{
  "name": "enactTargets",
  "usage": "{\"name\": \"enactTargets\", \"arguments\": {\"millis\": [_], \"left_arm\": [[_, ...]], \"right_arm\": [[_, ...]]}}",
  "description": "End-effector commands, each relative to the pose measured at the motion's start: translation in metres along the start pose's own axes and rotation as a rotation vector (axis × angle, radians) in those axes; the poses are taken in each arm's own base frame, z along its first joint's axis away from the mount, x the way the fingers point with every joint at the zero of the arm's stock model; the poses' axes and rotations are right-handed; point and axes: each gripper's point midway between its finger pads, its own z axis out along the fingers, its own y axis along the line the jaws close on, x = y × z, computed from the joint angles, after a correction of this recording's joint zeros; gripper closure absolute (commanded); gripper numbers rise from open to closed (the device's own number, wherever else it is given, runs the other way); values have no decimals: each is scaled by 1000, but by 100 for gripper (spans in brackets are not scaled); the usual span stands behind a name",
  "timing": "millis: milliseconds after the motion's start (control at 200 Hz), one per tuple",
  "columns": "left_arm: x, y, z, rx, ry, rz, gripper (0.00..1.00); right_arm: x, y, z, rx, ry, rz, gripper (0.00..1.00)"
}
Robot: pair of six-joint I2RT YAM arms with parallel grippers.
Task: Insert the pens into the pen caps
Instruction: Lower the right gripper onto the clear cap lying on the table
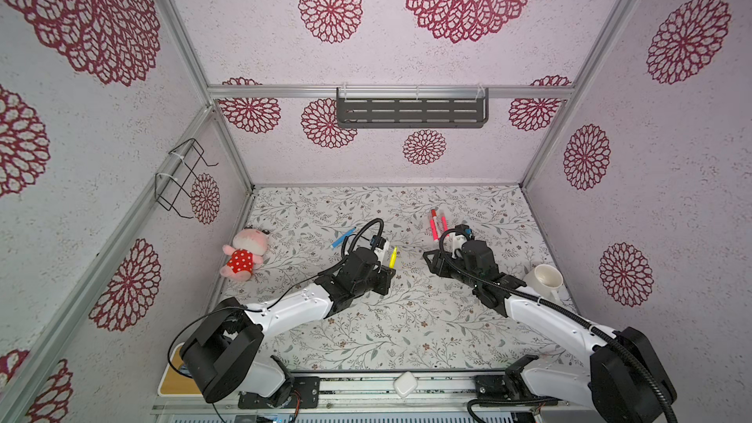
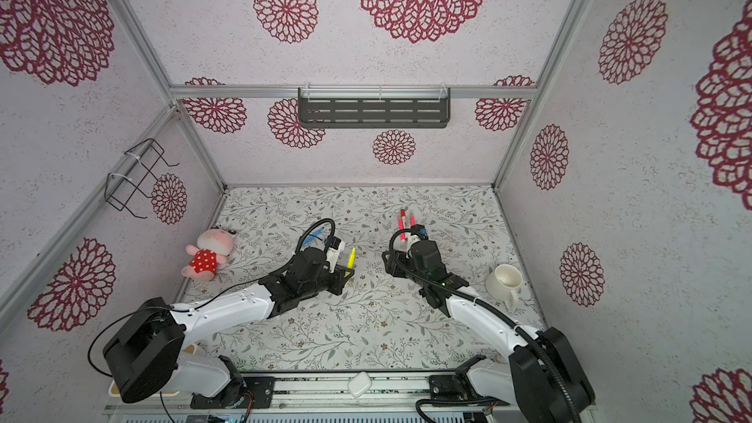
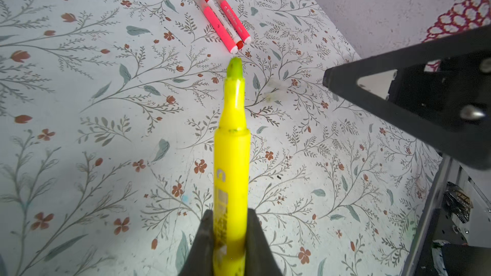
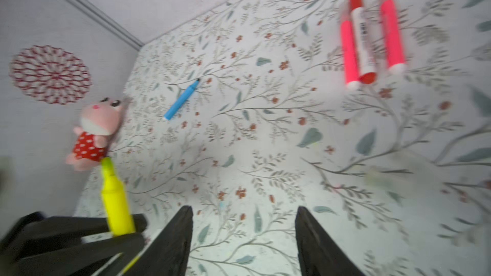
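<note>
Toward the near right part of the worktop point(image 1: 366, 339) a white mug point(image 1: 545, 280) is standing beside the right arm, apart from the action. Just beyond it, around the middle of the worktop, the left jaws are clamping tight on the barrel of the yellow pen point(image 3: 232, 155), which is hanging above the surface with its bare tip pointing toward the far edge. The right jaws are standing well apart with nothing between them, level with the left jaws and to their right. Slightly farther, two see-through pen caps point(image 3: 276, 84) are lying on the worktop, ahead and to the right of the yellow tip and close to the right jaws; the right arm is looking the nearer one for a pickup, though the caps are too faint for their long axis to be read. Beyond the left arm, toward the far left, the uncapped blue pen point(image 1: 342, 238) is lying slantwise. Nearest the far edge, the pink and red pens point(image 1: 437, 223) are lying side by side, the right-hand pink one slightly apart, apparently capped, long axes running near to far.
</note>
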Motion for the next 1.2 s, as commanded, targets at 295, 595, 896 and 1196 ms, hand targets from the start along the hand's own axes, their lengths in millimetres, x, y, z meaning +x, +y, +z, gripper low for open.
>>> {"name": "enactTargets", "arguments": {"millis": [295,595,896,1196], "left_arm": [[-2,8,-11,-29,-31,-22,100],[-3,10,-12,-39,-33,-22,100],[-3,15,-14,-51,-35,-22,100],[-4,16,-16,-55,-39,-22,100]], "right_arm": [[17,-89,19,306,183,-24,33],[21,-94,47,270,229,-21,34],[23,-99,68,271,271,-36,36],[28,-102,88,271,313,-33,40]]}}
